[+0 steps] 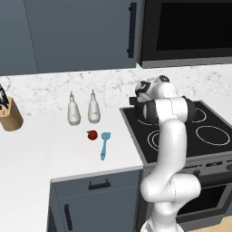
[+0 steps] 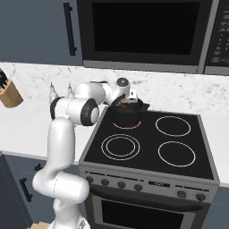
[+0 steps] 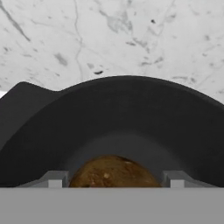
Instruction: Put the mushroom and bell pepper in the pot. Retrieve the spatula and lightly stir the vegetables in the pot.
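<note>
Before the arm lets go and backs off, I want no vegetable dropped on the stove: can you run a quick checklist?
1. Two-finger gripper over the squat black pot: ok, it hangs just above the opening.
2. Small brown round-capped mushroom between the finger tips, above the pot's inside: ok in the hand view.
3. Mushroom actually clamped or already loose: cannot tell.
4. Pot seated on the rear left burner: ok.
5. Small shiny red bell pepper in the pot: not ok, it lies on the white counter.
6. Slim light-blue spatula ready: ok, beside the pepper, untouched.
</note>
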Tool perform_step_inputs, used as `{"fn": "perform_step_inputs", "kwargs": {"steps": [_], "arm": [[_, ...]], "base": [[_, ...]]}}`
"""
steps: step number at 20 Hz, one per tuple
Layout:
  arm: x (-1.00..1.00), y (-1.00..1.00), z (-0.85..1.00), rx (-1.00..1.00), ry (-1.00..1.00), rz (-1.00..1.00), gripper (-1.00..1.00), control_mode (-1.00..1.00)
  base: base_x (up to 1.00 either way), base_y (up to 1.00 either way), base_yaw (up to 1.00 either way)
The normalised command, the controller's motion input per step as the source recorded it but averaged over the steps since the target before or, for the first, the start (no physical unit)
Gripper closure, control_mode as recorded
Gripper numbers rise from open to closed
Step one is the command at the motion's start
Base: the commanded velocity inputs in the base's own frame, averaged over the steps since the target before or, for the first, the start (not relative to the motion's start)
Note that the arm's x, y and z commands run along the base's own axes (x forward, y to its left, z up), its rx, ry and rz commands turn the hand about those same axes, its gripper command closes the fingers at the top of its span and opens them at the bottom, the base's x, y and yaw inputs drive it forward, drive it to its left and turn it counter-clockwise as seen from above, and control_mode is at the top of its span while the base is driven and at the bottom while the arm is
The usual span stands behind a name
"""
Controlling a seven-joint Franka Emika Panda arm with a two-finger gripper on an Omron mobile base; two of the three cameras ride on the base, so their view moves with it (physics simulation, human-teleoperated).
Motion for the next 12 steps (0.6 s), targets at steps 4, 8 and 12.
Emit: {"fn": "perform_step_inputs", "kwargs": {"steps": [4, 8, 12], "arm": [[0.38, 0.0, -0.16, 0.0, 0.02, 0.0, 1.0, -1.0], [0.34, 0.0, -0.15, 0.0, 0.02, 0.0, 1.0, -1.0], [0.25, 0.0, -0.05, 0.0, 0.03, 0.0, -1.0, -1.0]], "base": [[0.0, 0.0, 0.0], [0.0, 0.0, 0.0], [0.0, 0.0, 0.0]]}}
